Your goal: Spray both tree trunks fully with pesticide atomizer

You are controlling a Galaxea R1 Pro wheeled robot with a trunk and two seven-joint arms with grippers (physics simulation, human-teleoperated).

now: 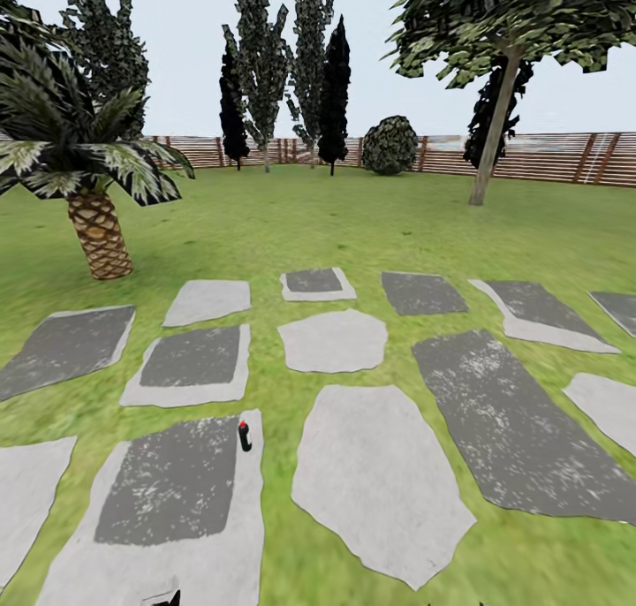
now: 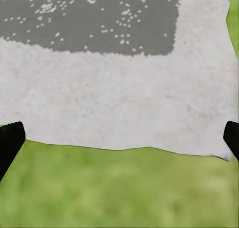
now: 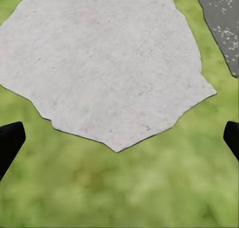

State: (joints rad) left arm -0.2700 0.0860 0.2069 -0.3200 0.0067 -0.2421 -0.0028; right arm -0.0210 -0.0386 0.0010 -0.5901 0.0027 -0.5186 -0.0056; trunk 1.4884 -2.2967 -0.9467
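The pesticide atomizer [image 1: 245, 435] stands upright on the floor, a small dark bottle with a red tip at the right edge of a grey stepping stone [image 1: 168, 500]. One tree [image 1: 512, 23] with a bare grey-brown tree trunk [image 1: 491, 133] rises far back on the right, near the fence. My left gripper [image 2: 119, 138] is open over a stone's edge and the grass, its black fingertips [image 2: 10, 143] wide apart. My right gripper [image 3: 119, 138] is open too, above grass in front of a pale stone [image 3: 104, 58]. Neither holds anything.
Flat stepping stones [image 1: 334, 341] lie in rows across the lawn. A short palm [image 1: 97, 226] stands at the left. Dark conifers [image 1: 334, 94] and a round shrub [image 1: 389, 145] line the slatted brown fence [image 1: 565, 157] at the back.
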